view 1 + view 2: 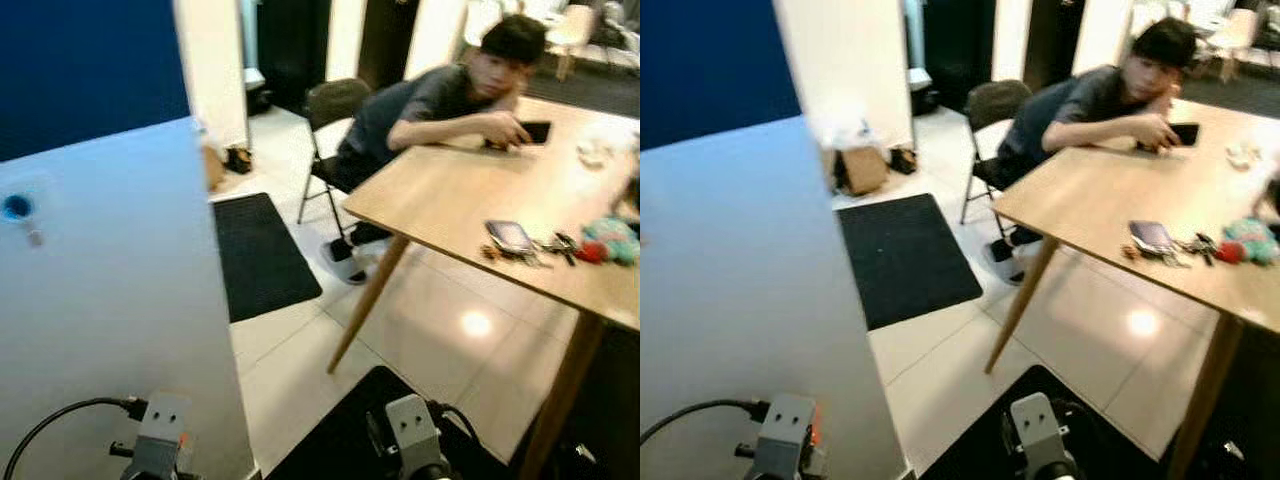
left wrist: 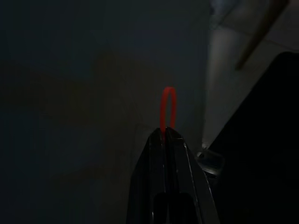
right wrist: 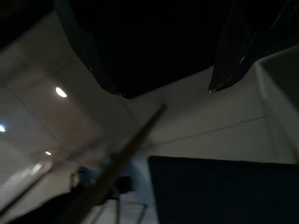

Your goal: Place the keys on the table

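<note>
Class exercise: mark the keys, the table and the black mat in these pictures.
keys (image 1: 545, 246): left eye view, middle of the bunch lying on the tabletop.
table (image 1: 450, 190): left eye view, bare wood of the top.
mat (image 1: 902, 258): right eye view, centre of the mat on the floor.

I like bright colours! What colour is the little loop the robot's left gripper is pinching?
The loop is red-orange, clearest in the left wrist view, sticking out from the left gripper.

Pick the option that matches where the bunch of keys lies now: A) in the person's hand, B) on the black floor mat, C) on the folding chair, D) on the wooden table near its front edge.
D: the keys lie on the wooden table close to its front edge, beside a small dark pouch.
</note>
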{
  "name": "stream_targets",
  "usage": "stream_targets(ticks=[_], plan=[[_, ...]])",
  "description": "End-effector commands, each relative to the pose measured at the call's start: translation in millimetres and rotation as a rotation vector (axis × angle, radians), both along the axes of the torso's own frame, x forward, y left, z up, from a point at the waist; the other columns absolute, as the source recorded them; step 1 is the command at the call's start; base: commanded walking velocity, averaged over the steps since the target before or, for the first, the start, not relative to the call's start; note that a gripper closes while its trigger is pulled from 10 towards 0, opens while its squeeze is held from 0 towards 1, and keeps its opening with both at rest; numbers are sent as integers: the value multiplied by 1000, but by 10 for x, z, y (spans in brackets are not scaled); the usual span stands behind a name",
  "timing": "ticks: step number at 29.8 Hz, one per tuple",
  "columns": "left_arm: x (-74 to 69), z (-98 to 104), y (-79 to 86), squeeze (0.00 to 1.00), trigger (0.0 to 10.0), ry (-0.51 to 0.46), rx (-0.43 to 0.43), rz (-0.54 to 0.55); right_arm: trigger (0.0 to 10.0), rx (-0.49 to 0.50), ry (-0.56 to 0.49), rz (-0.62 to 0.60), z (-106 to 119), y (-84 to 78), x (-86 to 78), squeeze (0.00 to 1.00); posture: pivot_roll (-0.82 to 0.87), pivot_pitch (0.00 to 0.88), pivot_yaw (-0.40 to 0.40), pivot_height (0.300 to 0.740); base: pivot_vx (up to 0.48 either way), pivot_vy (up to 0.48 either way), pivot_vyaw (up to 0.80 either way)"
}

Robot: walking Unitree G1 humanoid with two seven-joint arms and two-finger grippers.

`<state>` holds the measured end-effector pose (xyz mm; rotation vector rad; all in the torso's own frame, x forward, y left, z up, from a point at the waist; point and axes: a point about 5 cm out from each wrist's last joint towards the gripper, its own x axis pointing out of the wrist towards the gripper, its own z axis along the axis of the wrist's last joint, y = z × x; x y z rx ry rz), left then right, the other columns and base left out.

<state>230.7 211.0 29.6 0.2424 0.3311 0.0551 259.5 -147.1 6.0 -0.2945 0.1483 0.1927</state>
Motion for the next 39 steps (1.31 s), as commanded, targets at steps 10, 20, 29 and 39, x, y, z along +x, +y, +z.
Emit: stream_targets(ticks=[10, 20, 29, 39], plan=[[-41, -51, -12, 0, 10000, 23, 1, -6, 10000, -7, 22, -5, -45, -24, -42, 0, 121, 136, 29, 740, 0, 0, -800], [-29, -49, -14, 0, 10000, 22, 3, -6, 10000, -9, 24, -4, -44, -27, -31, 0, 122, 134, 30, 740, 0, 0, -800], [-19, -46, -13, 0, 10000, 22, 2, -9, 10000, -8, 24, -5, -45, -20, -32, 0, 121, 134, 31, 740, 0, 0, -800], [-20, -48, -11, 0, 10000, 22, 3, -9, 10000, -9, 24, -6, -47, -18, -33, 0, 123, 133, 32, 740, 0, 0, -800]])
